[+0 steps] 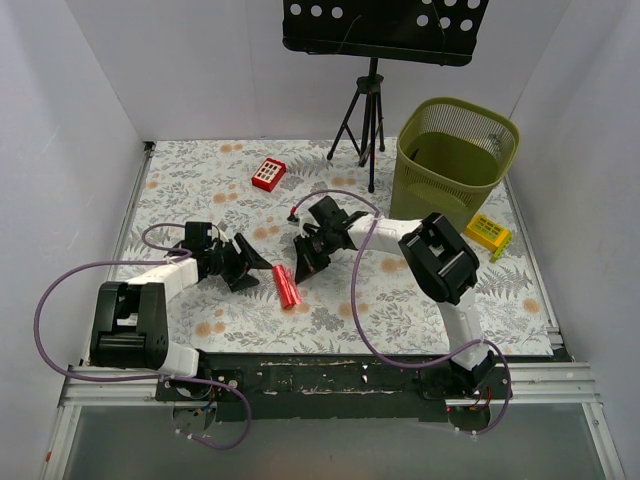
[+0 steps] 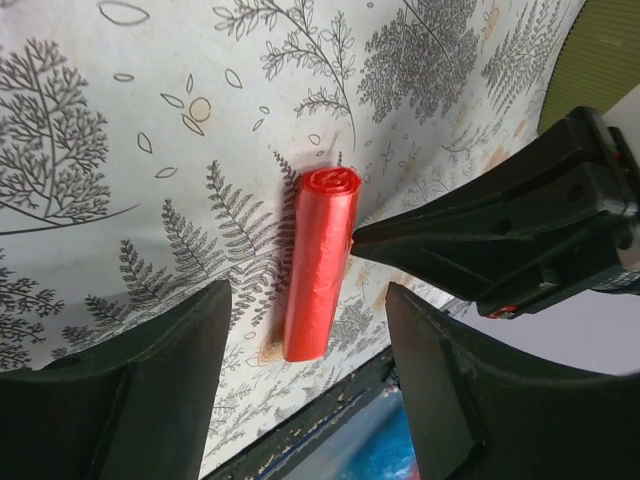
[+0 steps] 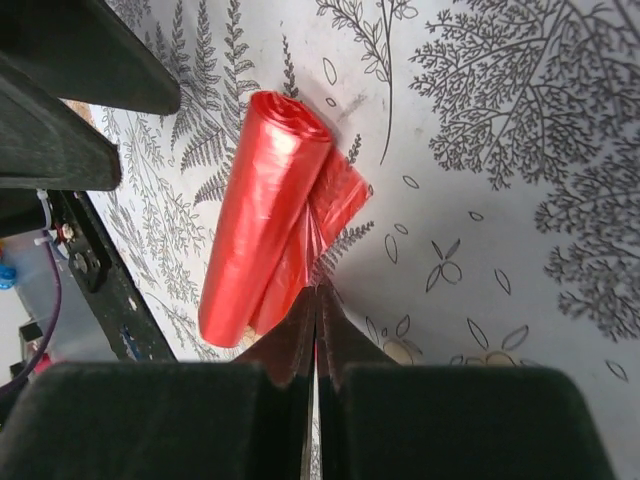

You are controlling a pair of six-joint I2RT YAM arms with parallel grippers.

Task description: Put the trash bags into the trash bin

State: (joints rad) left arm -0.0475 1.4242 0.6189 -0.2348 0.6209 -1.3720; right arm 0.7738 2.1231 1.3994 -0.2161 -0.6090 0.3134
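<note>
Red trash bags (image 1: 287,286), olive-green trash bin (image 1: 440,185)

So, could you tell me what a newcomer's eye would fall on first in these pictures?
The red roll of trash bags lies near the middle of the fern-printed table, the brightest thing there. The right pincer is shut with its tips at the roll's loose flap, while the left pincer stands open on the roll's other side. The olive-green trash bin stands at the far right.
</note>
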